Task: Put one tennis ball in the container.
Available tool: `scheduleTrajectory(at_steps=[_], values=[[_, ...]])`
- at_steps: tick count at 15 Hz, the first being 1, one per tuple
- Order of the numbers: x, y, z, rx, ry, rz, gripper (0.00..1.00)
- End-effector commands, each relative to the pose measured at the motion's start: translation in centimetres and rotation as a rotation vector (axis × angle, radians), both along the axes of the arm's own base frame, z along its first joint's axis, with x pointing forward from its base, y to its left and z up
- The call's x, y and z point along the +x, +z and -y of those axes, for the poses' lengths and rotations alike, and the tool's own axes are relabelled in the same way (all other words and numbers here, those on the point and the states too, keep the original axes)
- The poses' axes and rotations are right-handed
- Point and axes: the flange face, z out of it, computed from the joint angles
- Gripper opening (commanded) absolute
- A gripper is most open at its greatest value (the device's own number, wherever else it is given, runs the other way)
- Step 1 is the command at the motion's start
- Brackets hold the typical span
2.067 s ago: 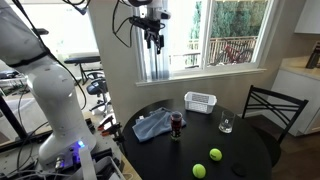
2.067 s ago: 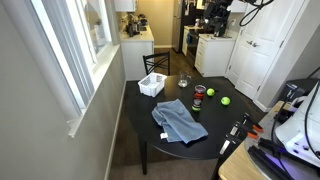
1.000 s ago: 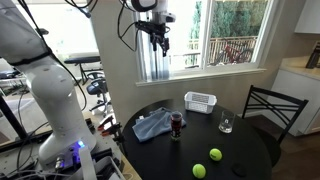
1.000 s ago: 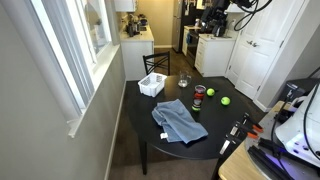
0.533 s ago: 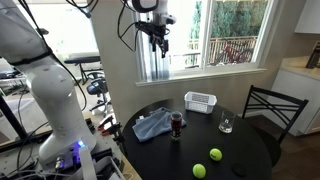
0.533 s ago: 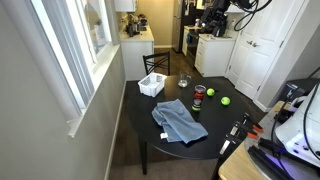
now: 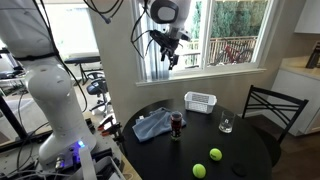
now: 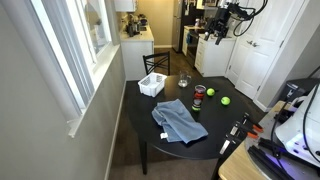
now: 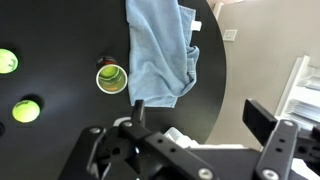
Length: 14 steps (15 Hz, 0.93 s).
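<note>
Yellow-green fuzz, round, no visible damage: tennis ball (image 7: 215, 154) and its twin (image 7: 199, 170) both sit on the black desk (image 7: 248, 148). They're on the opposite side of the tennis ball can (image 7: 177, 124) from the container (image 7: 200, 101), close together but apart, and neither touches the can.

Progress: nothing done yet, I reckon. No ball shows in the container, a white slotted basket just beyond the can on the window side.

My hand (image 7: 170, 60) hangs high above the can, well clear of the desk. It's released: the wrist view shows the fingers (image 9: 93, 150) spread with nothing between them.

Left to do: descend on one ball, grasp it, carry it over the can and drop it in the container. The blue cloth (image 7: 152, 126) beside the can is out of that path.
</note>
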Motion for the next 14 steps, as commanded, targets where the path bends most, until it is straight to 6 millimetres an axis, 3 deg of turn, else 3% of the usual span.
scheduleTrajectory(at_steps=[1, 4, 9, 14], values=[[2.1, -3.6, 3.4, 0.009, -0.032, -0.054, 1.00], [3.4, -7.5, 6.3, -0.030, -0.070, -0.071, 1.00], [4.3, -14.5, 12.9, -0.193, -0.205, -0.010, 1.00], [4.2, -18.0, 18.5, -0.387, -0.289, 0.088, 1.00]])
